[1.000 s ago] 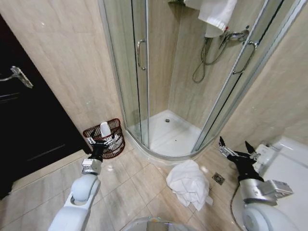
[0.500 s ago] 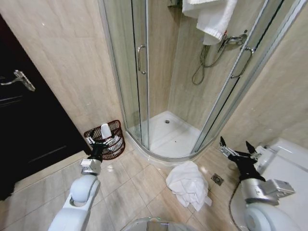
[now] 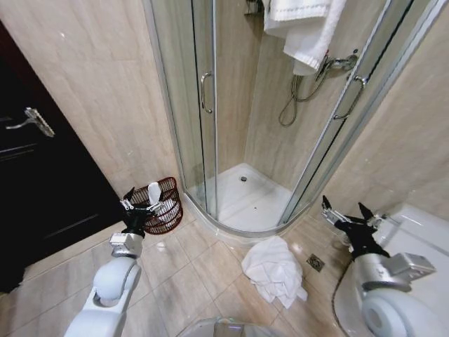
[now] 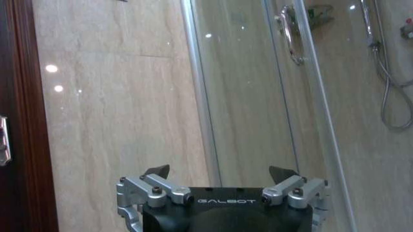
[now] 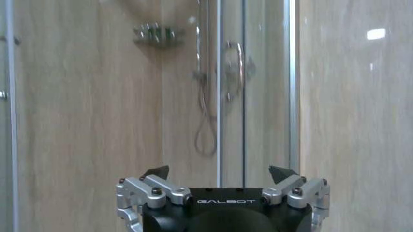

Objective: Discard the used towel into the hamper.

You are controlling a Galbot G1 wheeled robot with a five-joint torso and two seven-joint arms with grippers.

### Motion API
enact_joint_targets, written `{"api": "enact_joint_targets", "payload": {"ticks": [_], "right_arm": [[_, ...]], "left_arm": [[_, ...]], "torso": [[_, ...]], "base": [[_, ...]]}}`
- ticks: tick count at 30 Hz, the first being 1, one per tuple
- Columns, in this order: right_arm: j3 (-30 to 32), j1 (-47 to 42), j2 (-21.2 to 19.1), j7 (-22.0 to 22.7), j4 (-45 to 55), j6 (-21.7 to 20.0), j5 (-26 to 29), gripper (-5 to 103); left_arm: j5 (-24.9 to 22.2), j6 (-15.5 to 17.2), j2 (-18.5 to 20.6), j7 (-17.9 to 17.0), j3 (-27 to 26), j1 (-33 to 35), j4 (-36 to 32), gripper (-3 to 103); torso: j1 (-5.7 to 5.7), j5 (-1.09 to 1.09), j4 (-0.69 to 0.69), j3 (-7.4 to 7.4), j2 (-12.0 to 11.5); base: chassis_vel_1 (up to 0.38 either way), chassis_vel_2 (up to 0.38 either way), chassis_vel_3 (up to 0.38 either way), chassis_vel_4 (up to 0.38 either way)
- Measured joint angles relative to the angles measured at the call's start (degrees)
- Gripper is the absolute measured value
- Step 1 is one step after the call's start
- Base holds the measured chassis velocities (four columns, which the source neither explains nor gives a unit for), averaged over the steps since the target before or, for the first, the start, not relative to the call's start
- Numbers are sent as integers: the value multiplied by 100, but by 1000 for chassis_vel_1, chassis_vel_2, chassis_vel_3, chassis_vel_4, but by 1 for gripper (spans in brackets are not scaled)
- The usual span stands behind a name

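Nearest the robot, the used towel [image 3: 275, 270] lay crumpled on the floor [image 3: 203, 263], a soft white heap on glossy beige tiles, just in front of the curved shower enclosure [image 3: 238, 140]. The right gripper [image 3: 349, 214] hung off to the towel's right and a little beyond it, near the floor drain [image 3: 315, 262], its fingers spread wide and holding nothing. Over on the left, the left gripper [image 3: 140, 201] also stood wide and empty, poised directly in front of the hamper [image 3: 158, 206] and overlapping its near rim in the head view. The hamper was a small round basket of dark reddish-brown open weave against the wall, a white item [image 3: 154, 192] standing in it. Both wrist views showed "GALBOT" in pale letters on the black gripper bodies. Farther back, glass doors, chrome handles and a white towel [image 3: 302, 28] hanging high.
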Motion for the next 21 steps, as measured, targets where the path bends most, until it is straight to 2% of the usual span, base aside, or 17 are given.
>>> {"api": "enact_joint_targets", "payload": {"ticks": [1,3,5,9,12,13,17,18,21], "right_arm": [[25,202,-251,92,0,-118,164,100],[30,291,-354,148,0,-180,262,100],[32,638,-719,310,0,-357,596,100],[2,974,-1015,305,1,-347,679,100],[-77,1646,-1482,256,-15,-322,870,100],[-77,1646,-1482,256,-15,-322,870,100],[-164,2662,-2169,356,-259,-434,1439,100],[-164,2662,-2169,356,-259,-434,1439,100],[-275,3326,-2646,456,-465,-509,1842,100]], "left_arm": [[7,-9,-16,3,-4,39,-1,100],[9,-13,-23,1,-5,56,-2,100],[16,-17,-45,-11,-12,133,-32,100],[25,-20,-57,-23,-55,213,-76,100],[63,-22,-58,-34,-152,325,-107,100],[63,-22,-58,-34,-152,325,-107,100],[120,-22,-39,-46,-139,342,-38,100],[120,-22,-39,-46,-139,342,-38,100],[165,-22,-35,-50,-80,341,35,100]], "torso": [[23,-1,1,24,46],[31,-1,1,33,62],[66,0,1,83,146],[95,0,0,120,215],[147,0,2,179,327],[147,0,2,179,327],[208,0,0,262,467],[208,0,0,262,467],[244,-1,1,307,548]], "base": [[0,0,0,0],[0,0,0,0],[0,0,0,0],[0,0,0,0],[0,0,0,0],[0,0,0,0],[0,0,0,0],[0,0,0,0],[0,0,0,0]]}}
